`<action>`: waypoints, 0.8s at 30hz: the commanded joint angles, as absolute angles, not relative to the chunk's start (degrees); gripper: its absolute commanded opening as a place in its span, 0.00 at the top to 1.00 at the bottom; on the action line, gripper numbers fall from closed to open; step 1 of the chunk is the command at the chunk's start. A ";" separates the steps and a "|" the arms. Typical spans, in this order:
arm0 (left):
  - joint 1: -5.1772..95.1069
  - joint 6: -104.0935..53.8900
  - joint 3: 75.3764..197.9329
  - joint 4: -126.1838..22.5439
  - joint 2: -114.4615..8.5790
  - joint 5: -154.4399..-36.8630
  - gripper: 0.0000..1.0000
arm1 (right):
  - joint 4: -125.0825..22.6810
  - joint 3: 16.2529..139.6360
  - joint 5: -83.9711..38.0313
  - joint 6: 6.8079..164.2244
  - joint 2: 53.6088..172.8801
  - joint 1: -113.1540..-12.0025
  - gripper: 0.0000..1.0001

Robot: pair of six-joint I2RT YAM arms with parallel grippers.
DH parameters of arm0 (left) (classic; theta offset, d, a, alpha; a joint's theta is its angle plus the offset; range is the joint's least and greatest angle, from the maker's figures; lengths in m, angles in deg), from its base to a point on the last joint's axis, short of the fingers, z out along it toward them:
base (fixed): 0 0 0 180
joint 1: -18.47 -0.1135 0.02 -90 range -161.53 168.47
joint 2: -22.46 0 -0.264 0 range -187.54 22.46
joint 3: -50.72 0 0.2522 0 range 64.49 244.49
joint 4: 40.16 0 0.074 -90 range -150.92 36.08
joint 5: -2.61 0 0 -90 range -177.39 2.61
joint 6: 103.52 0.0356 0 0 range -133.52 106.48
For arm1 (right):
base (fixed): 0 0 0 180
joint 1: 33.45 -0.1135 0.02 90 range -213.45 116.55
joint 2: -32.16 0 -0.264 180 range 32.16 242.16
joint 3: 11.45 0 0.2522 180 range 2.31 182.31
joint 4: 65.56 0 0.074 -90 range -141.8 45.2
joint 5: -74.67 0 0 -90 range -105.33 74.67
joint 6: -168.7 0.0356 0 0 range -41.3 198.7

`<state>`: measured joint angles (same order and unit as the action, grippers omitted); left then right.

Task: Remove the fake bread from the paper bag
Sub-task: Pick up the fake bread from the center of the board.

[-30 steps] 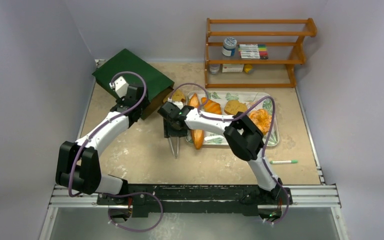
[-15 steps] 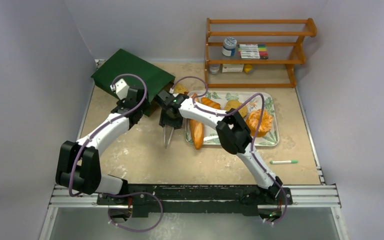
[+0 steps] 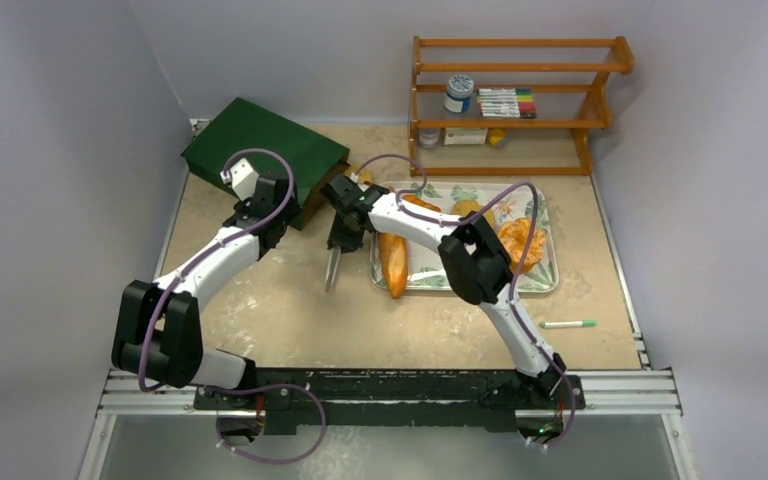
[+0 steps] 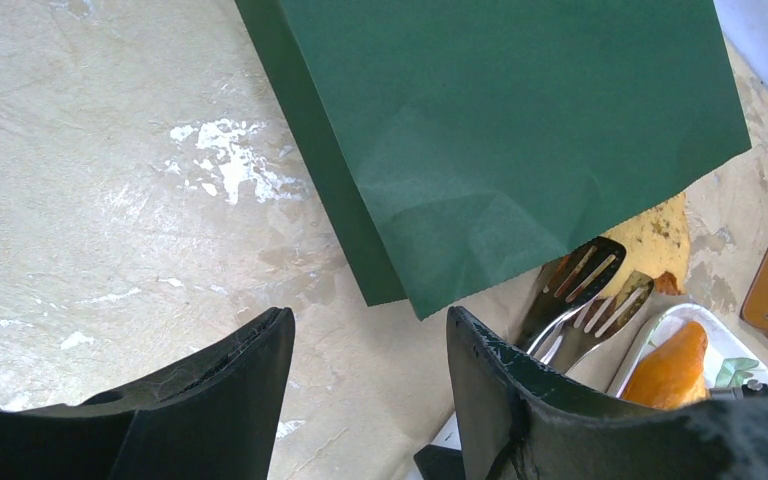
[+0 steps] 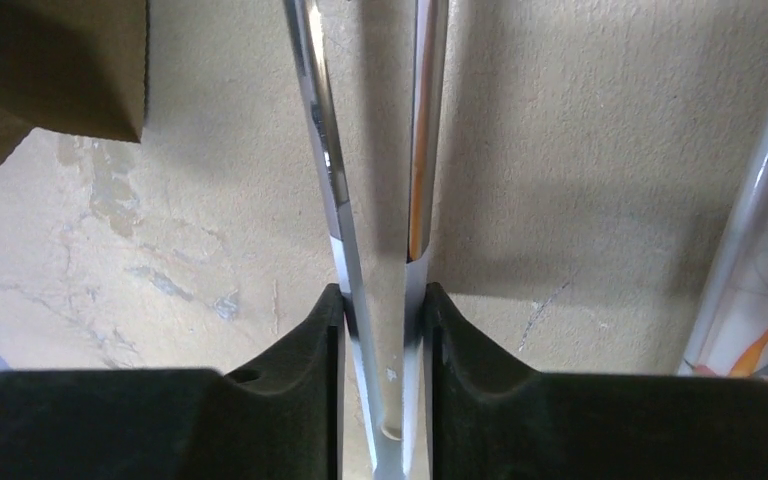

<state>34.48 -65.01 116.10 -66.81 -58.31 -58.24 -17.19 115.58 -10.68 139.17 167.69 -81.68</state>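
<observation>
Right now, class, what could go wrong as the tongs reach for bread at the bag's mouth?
The left gripper is open, not holding the paper bag, so the bag may slide if pushed. The right gripper squeezes the metal tongs nearly together; the bread piece at the mouth could be shoved deeper.

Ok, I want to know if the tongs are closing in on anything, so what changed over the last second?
The right gripper moved the metal tongs slightly toward the mouth of the paper bag and squeezed their arms closer together; their heads now sit beside a yellow bread piece there. The left gripper stayed open by the bag; tray and baguette did not move.
</observation>
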 commanded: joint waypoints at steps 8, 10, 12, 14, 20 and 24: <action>34.02 -65.41 117.23 -65.68 -57.84 -56.69 0.43 | -19.41 103.39 -5.80 134.75 158.02 -82.93 0.89; 34.02 -65.55 117.35 -65.74 -57.69 -56.63 0.43 | -20.68 100.23 -5.83 134.57 155.40 -83.68 0.90; 34.00 -65.72 117.35 -65.97 -57.46 -56.33 0.43 | -21.53 97.85 -5.69 134.25 152.82 -84.52 0.91; 34.00 -65.75 117.26 -66.07 -57.14 -56.07 0.43 | -21.96 96.16 -5.82 133.67 150.69 -85.40 0.91; 33.98 -65.95 117.08 -66.41 -56.54 -55.73 0.43 | -20.72 94.59 -3.58 132.58 144.96 -89.57 0.92; 34.01 -65.99 117.36 -66.49 -56.46 -55.67 0.43 | -20.03 92.95 -2.54 132.63 141.62 -91.07 0.92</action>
<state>34.48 -65.14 116.10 -66.96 -58.26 -57.06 -20.81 93.92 -5.57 133.62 147.58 -89.61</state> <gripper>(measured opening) 0.571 0.287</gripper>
